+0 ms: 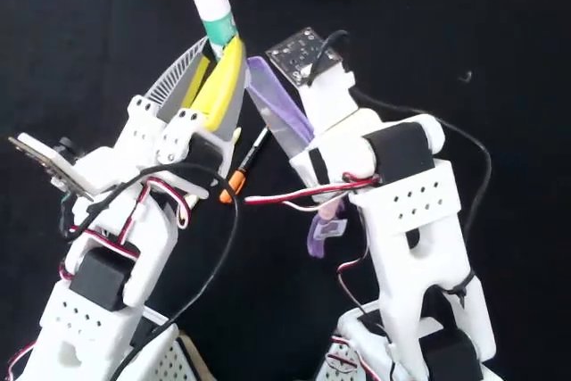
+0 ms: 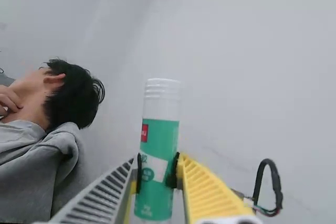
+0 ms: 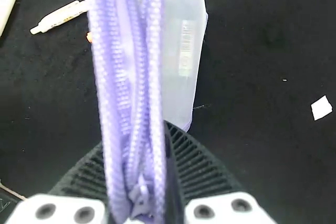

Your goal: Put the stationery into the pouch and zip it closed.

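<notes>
As the left gripper (image 2: pixel 157 174) clamps the stiff, seemingly light glue stick (image 2: pixel 160 129), the right gripper (image 3: pixel 137 174) pinches the floppy pouch (image 3: pixel 181 51) at its zipper (image 3: pixel 131 77).

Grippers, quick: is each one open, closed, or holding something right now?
Left gripper: closed on the glue stick.
Right gripper: closed on the pouch.

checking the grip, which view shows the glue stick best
Left wrist view: the glue stick is side-on, clamped in the left gripper. The high view shows its cap and green band past the gripper.
</notes>
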Available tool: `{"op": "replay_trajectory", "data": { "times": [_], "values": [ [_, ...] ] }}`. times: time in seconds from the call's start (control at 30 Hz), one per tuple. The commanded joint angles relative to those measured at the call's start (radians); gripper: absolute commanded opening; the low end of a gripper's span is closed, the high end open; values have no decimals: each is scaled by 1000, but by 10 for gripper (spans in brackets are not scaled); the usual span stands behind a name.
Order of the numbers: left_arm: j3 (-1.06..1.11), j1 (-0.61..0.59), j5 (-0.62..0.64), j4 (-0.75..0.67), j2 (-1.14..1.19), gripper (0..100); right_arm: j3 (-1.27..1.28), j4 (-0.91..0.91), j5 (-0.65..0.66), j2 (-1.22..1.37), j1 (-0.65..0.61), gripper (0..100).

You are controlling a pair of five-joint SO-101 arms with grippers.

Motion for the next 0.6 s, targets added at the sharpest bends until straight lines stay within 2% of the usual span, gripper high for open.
{"op": "replay_trajectory", "data": {
  "times": [0.0, 0.27, 0.4, 0.57],
  "values": [
    [36, 4, 3, -37, -8, 29, -19, -5, -6, -15, -20, 11],
    [337, -35, 2, -456, 0, 29, -19, -8, -9, -15, -20, 11],
    [331, -48, 3, -474, 94, 29, -19, -8, -9, -15, -20, 11],
    [200, -54, 9, -474, 336, 29, -13, -8, -9, -15, -20, 11]
  ]
}}
